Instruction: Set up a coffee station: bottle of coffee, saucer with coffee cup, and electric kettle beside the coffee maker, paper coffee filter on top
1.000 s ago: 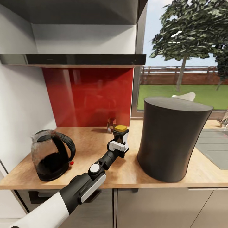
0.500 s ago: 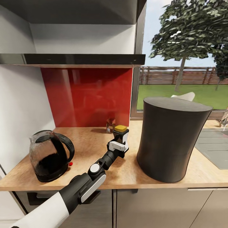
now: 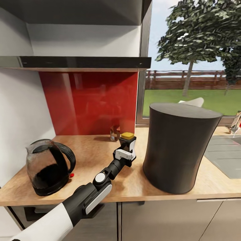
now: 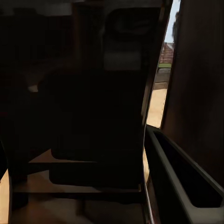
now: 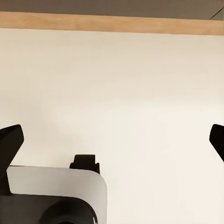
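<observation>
The left arm reached out from the near edge of the desk (image 3: 100,157), and its left pincer (image 3: 129,144) was pinching the bottle of coffee (image 3: 127,138), whose yellow lid showed just above the fingers. Against the earlier head views the arm and jar sat at the same spot in the picture while the whole scene slid a little leftward, so the camera had moved and the grip had not changed. I judged the jar was already off the shelf and close beside the coffee maker (image 3: 179,147), leaving the setting down and letting go to be done.

The electric kettle (image 3: 48,169) stood well apart at the left end of the desk, near the wall. The tall dark body of the coffee maker stood just right of the pincer and was the nearest obstacle. Behind the jar, against the red backsplash (image 3: 90,100), a small clear glass (image 3: 115,133) stood close by.

In the right wrist view the right pincer (image 5: 114,137) was spread wide, its dark tips at the picture's sides over a pale floor
</observation>
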